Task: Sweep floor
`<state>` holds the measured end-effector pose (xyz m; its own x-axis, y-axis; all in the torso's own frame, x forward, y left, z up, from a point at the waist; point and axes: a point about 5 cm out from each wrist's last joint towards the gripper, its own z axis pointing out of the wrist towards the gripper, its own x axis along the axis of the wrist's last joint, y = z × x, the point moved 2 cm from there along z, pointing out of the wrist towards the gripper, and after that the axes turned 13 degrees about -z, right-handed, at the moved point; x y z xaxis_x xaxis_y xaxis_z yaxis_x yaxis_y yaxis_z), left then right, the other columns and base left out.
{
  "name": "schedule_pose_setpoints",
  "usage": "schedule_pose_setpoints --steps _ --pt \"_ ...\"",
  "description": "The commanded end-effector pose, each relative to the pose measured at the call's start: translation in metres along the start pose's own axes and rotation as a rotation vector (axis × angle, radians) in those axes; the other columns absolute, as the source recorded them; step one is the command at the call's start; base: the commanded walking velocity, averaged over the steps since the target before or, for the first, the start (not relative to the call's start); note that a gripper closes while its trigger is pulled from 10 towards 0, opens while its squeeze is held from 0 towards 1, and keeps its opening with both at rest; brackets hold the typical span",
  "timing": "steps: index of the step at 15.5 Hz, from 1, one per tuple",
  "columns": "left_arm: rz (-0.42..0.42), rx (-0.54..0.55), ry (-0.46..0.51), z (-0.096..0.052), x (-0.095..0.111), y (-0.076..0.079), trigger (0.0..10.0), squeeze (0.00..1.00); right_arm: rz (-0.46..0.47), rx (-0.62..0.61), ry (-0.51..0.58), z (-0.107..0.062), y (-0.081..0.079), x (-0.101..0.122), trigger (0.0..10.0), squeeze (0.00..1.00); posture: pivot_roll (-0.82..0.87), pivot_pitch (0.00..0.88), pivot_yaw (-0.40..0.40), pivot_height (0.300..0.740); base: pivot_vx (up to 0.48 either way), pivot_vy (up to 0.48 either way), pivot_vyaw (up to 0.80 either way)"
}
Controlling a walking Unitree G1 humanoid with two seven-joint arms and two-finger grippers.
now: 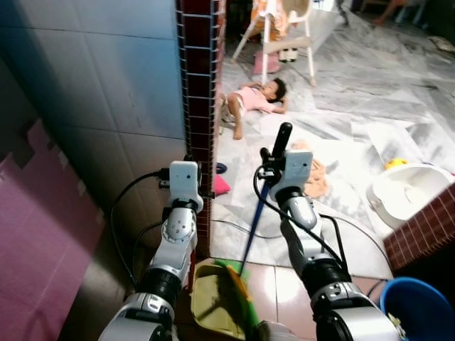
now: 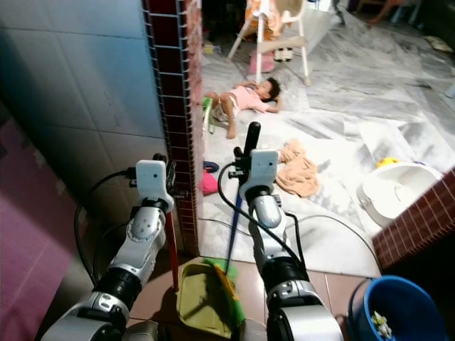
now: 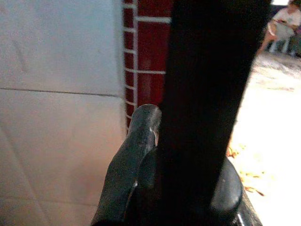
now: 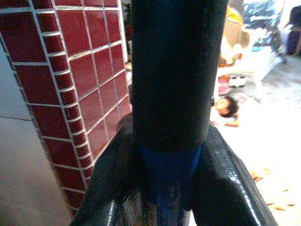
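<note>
Step in hand: both tools are carried at the doorway beside the red-tiled pillar (image 1: 199,85); judged, sweeping of the marble floor (image 1: 355,135) has not begun.

Right gripper: the right gripper (image 4: 164,174) is closed around the broom handle (image 1: 257,213), its two black fingers (image 4: 235,188) pressed on either side where the black grip meets the blue shaft. The grip's tip stands up at 12 o'clock above the wrist.

Broom: its shaft runs down toward 6 o'clock to the green bristles (image 2: 231,284), which lie against the dustpan (image 2: 199,298) at the robot's feet.

Left gripper: the left gripper (image 3: 178,155) is clamped on a dark upright handle (image 3: 207,94); a thin red rod (image 2: 172,249) drops from it to the dustpan, so it is judged to be the dustpan's handle.

Floor ahead: a child (image 1: 257,98) lies at 12 o'clock, with a high chair (image 1: 284,35) beyond. A crumpled orange cloth (image 2: 295,170) lies at 1 o'clock, and a white basin (image 1: 409,188) at 2 o'clock. A blue bucket (image 2: 398,309) stands at 4 o'clock. A cable (image 1: 355,234) is trailed across the tiles.

Next move, judged: the threshold must be crossed and the bristles set on open floor. The strokes must be kept well apart from the child and clear of the cable and cloth.
</note>
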<state>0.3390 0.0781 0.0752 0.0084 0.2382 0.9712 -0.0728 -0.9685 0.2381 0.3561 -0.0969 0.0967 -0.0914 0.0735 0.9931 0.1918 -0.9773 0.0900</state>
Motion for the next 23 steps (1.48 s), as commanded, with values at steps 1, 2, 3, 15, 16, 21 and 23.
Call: schedule_pose_setpoints --steps 1,2,3,15,16,21,23 --pt "-0.052 -0.023 0.035 0.003 0.007 0.011 10.0 0.00 0.128 0.041 0.000 0.005 -0.005 0.007 10.0 0.00 -0.07 0.045 -0.034 0.731 0.000 0.000 0.00" --pt "-0.054 -0.023 0.031 0.004 0.007 0.010 10.0 0.00 0.168 0.054 -0.024 0.005 -0.006 0.004 10.0 0.00 -0.07 0.036 -0.034 0.731 0.000 0.000 0.00" --pt "-0.056 -0.017 0.028 0.004 0.006 0.009 10.0 0.00 0.224 0.067 -0.049 0.006 -0.003 0.002 10.0 0.00 -0.07 0.035 -0.034 0.731 0.000 0.000 0.00" --pt "0.122 0.073 -0.056 0.007 -0.004 -0.012 10.0 0.00 -0.064 0.215 0.275 0.024 0.027 0.100 10.0 0.00 -0.07 0.018 -0.017 0.731 0.000 0.000 0.00" --pt "0.135 0.093 -0.056 0.007 -0.003 -0.016 10.0 0.00 -0.073 0.169 0.289 0.025 0.035 0.103 10.0 0.00 -0.07 0.020 -0.016 0.731 0.000 0.000 0.00" --pt "0.171 0.130 -0.087 0.006 -0.005 -0.026 10.0 0.00 -0.230 0.097 0.194 0.020 0.043 0.073 10.0 0.00 -0.06 0.026 -0.013 0.731 0.000 0.000 0.00" --pt "0.172 0.138 -0.089 0.005 -0.005 -0.028 10.0 0.00 -0.192 0.042 0.097 0.015 0.043 0.049 10.0 0.00 -0.05 0.029 -0.015 0.731 0.000 0.000 0.00"
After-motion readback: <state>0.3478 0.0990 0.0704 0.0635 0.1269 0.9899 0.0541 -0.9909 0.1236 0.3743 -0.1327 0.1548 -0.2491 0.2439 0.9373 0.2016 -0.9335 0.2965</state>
